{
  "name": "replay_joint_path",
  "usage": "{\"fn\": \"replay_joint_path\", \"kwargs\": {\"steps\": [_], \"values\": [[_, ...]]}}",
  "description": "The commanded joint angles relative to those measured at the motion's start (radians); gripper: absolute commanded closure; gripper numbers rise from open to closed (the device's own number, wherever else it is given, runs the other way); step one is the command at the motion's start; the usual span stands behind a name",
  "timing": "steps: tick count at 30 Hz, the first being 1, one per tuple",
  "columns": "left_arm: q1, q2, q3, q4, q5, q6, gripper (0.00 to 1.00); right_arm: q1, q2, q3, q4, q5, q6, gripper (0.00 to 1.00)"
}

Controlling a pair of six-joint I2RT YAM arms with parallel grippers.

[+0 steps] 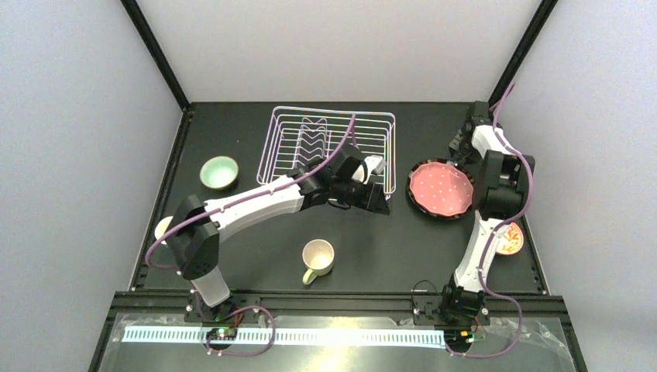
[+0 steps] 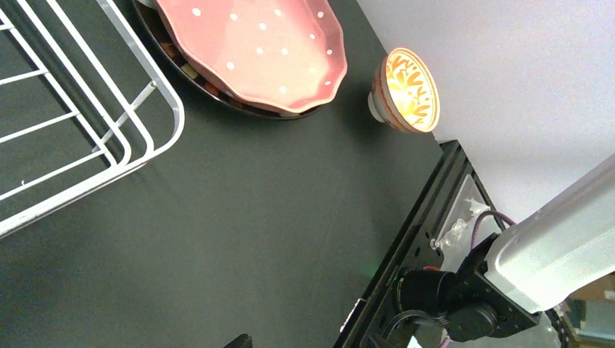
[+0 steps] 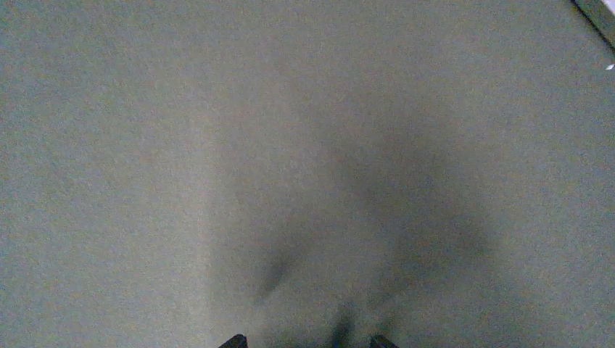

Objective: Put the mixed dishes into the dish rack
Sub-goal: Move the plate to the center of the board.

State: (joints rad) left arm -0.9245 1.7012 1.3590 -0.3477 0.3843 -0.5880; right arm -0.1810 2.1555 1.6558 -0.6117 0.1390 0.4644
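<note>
Nothing loaded yet, far as I can see: the dish rack looks empty, right beside the left gripper, whose jaws I can't make out. Just ahead of them sits the pink dotted plate. On the right gripper the jaws are apart, holding nothing; the cream mug waits well behind the left jaws

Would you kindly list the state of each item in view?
White wire dish rack: upright, no dishes visible inside.
Pink dotted plate: flat atop dark-rimmed plate.
Cream mug: upright, empty.
Pale-green bowl: upright, empty.
Small orange-patterned bowl: upright, empty.
Right gripper: open, empty.
Left gripper: unclear.
</note>
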Motion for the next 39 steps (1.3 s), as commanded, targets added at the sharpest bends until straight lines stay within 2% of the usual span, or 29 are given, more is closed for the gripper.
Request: {"fn": "replay_joint_path", "kwargs": {"steps": [1, 24, 39], "values": [[-0.002, -0.029, -0.007, 0.028, -0.015, -0.01, 0.09, 0.0, 0.003, -0.048, 0.01, -0.011, -0.003, 0.02], [-0.002, -0.033, -0.068, 0.043, -0.028, -0.003, 0.09, 0.002, -0.205, -0.382, 0.107, -0.055, 0.035, 0.02], [-0.008, -0.019, -0.071, 0.034, -0.043, -0.003, 0.09, 0.003, -0.204, -0.423, 0.118, -0.072, 0.027, 0.02]]}}
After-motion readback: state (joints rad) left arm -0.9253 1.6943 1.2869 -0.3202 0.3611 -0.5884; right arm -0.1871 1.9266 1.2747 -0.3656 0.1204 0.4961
